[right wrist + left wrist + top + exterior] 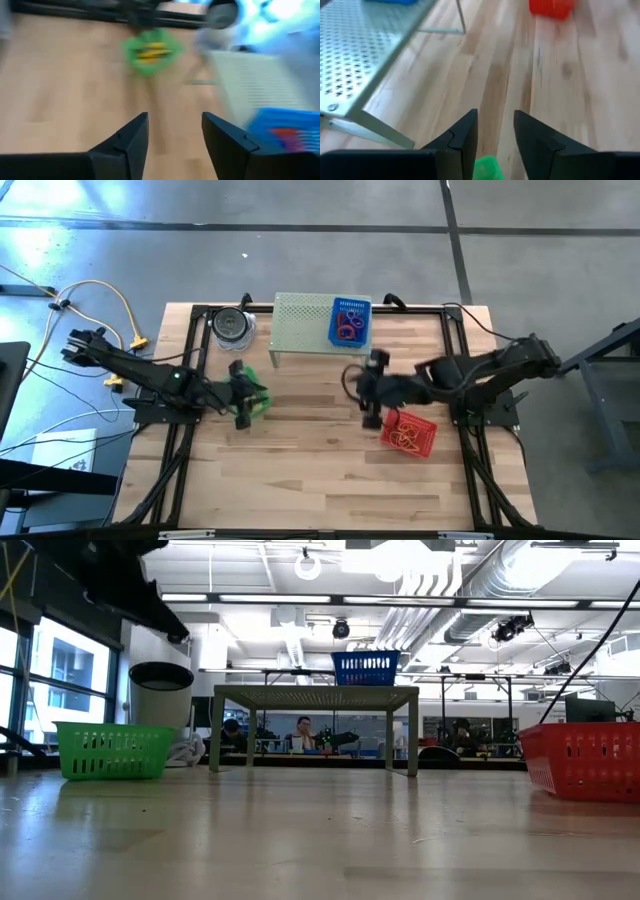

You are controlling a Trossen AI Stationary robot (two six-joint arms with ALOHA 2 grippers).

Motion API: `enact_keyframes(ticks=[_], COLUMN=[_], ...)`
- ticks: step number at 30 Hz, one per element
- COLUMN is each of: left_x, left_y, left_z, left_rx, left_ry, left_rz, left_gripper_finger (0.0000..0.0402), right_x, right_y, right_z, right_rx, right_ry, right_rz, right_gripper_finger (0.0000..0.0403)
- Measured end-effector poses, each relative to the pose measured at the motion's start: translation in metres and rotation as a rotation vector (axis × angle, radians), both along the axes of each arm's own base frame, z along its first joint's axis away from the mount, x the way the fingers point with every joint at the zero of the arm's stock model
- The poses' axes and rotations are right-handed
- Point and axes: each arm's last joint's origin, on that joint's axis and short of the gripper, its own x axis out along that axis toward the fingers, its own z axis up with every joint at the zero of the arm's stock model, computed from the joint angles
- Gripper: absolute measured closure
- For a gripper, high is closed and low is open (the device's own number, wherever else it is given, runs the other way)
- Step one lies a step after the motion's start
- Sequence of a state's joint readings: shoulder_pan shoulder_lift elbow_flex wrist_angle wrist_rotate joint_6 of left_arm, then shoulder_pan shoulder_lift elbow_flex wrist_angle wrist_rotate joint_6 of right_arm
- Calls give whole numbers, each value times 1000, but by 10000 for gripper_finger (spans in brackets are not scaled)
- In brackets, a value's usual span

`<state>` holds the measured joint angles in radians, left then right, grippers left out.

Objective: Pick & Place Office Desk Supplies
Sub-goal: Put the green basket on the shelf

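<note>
Pale green perforated stand, blue basket with red and purple loops, red basket, green basket, light wood-grain counter

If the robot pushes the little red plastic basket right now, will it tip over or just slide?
The red plastic basket would probably slide: it looks low and wide, sitting flat on the smooth wooden table. It likely feels light, since its walls are slotted and only thin band loops show inside. Its thin walls may flex a bit.

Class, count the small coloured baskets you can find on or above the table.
3: green basket by the left gripper, red basket near the right gripper, blue basket atop the pale green stand.
</note>
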<state>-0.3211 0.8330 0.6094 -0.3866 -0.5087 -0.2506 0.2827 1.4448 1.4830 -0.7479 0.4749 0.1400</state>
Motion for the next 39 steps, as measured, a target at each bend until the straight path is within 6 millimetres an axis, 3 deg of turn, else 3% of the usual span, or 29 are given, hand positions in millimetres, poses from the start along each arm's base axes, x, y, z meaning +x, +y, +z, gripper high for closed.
enact_keyframes(ticks=[4,12,20,28,33,39], left_x=[10,22,22,12,13,16], left_y=[-9,-23,-21,-9,-11,-15], left_z=[-15,-42,-48,-57,-56,-55], left_rx=[36,-77,-158,-268,-287,-354], left_ry=[112,249,279,363,356,341], left_rz=[-74,-36,64,288,280,229], left_gripper_finger=[275,274,274,274,274,275], right_x=[1,14,36,58,65,66], right_y=[28,65,74,79,81,81], right_z=[-8,-37,-72,-104,-120,-122], right_rx=[133,121,65,19,-8,41], right_ry=[30,125,227,282,333,350], right_rz=[130,237,244,268,317,343], right_gripper_finger=[230,230,230,230,230,230])
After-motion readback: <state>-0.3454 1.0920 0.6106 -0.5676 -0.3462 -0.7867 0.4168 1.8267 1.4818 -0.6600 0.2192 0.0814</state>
